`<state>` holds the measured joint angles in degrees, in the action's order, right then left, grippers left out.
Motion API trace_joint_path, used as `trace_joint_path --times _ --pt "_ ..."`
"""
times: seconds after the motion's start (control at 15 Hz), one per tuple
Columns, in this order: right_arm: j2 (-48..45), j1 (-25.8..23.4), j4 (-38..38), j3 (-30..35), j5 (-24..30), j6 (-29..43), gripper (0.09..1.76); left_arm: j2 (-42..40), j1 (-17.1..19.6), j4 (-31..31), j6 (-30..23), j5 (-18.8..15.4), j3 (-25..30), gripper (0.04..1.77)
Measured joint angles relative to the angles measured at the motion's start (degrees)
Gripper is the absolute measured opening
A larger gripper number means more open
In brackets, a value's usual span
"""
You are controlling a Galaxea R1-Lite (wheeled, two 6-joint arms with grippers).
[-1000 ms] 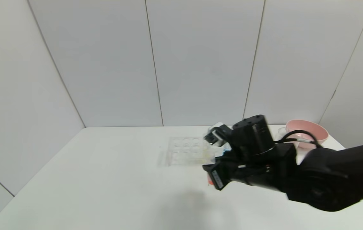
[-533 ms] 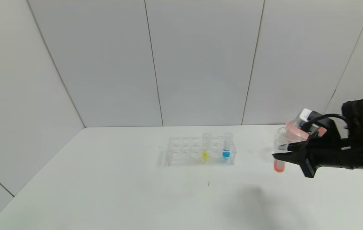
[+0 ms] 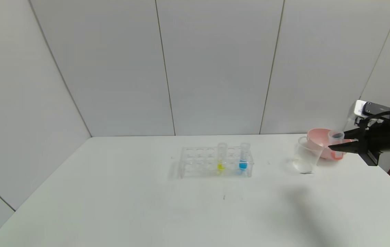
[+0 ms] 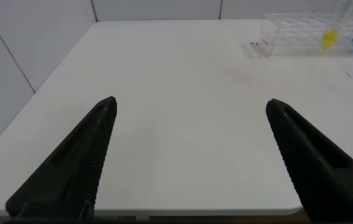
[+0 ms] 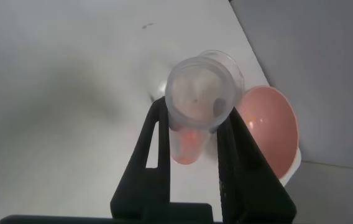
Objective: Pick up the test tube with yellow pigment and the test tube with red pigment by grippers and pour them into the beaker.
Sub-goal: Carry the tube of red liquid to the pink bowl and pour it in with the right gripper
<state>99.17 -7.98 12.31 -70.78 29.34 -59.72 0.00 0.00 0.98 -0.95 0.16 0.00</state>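
My right gripper [image 3: 335, 147] is shut on the test tube with red pigment [image 3: 336, 145] and holds it upright above the table, just right of the beaker [image 3: 305, 155] and in front of the pink bowl. In the right wrist view the fingers [image 5: 156, 134] clamp the tube [image 5: 192, 134] below its rim, with the beaker's rim [image 5: 233, 67] just beyond. The test tube with yellow pigment [image 3: 221, 158] stands in the clear rack [image 3: 198, 161]; it also shows in the left wrist view [image 4: 329, 36]. My left gripper [image 4: 190, 104] is open and empty over the table's near left edge.
A blue-tipped tube [image 3: 243, 158] stands in the rack to the right of the yellow one. The pink bowl [image 3: 318, 137] sits at the back right, behind the beaker. The table's right edge lies close under my right arm.
My right arm has carried the red tube from the rack rightward, past the beaker, to a spot beside it in front of the pink bowl. The rack is now unobstructed.
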Motion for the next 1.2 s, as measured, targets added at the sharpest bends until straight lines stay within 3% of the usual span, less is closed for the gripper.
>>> trace_joint_path --times 0.27,0.67,1.2 --pt "5.02 -1.66 8.62 -8.66 -3.58 -9.34 0.5 0.0 0.0 0.0 0.0 0.0 0.0 1.72" --pt "12.59 -1.27 11.41 -20.92 -12.41 -12.62 0.5 0.0 0.0 0.0 0.0 -0.02 0.0 1.72" --pt "21.92 1.23 24.75 -39.95 -25.22 -14.26 0.5 0.0 0.0 0.0 0.0 0.0 0.0 1.72"
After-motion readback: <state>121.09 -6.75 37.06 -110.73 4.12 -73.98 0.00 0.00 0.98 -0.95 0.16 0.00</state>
